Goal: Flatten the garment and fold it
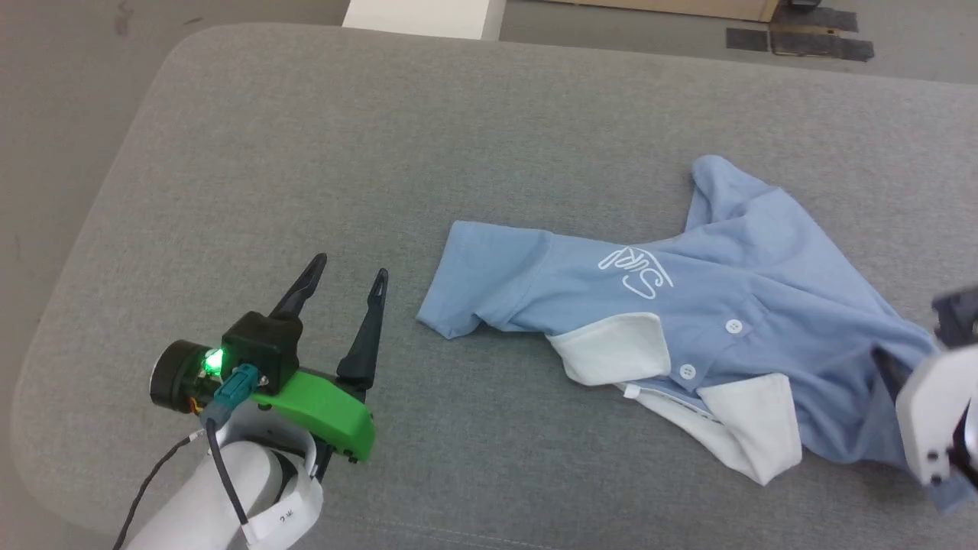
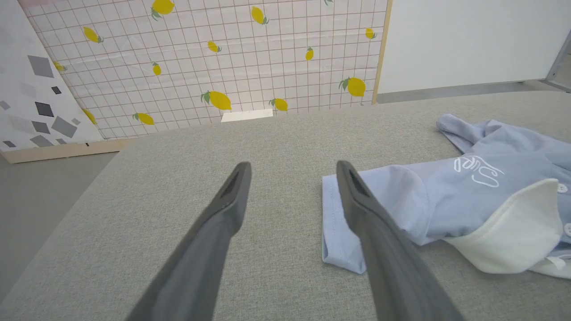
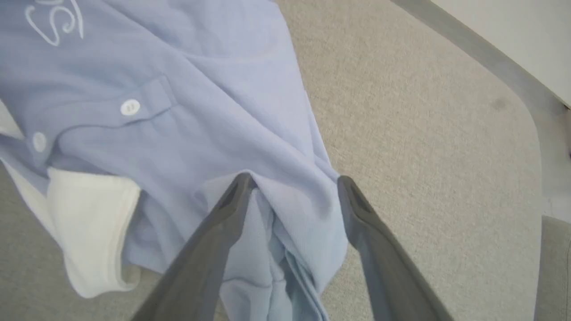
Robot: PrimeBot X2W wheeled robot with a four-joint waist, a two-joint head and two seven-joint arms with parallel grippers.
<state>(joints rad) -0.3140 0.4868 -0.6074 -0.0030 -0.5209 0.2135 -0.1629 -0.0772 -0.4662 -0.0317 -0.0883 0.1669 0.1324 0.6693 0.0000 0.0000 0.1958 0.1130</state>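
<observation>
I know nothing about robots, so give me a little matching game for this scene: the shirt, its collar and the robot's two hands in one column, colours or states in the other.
1. shirt
2. collar
3. left hand
4. right hand

a. white
b. open, beside the shirt, nothing between its fingers
c. light blue
d. open, in the air above the shirt

Pairs: 1-c, 2-a, 3-b, 4-d

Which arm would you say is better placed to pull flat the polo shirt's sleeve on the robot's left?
Probably the left. The left gripper is open beside that sleeve of the polo shirt, while the right gripper is open in the air above bunched fabric at the opposite side.
</observation>
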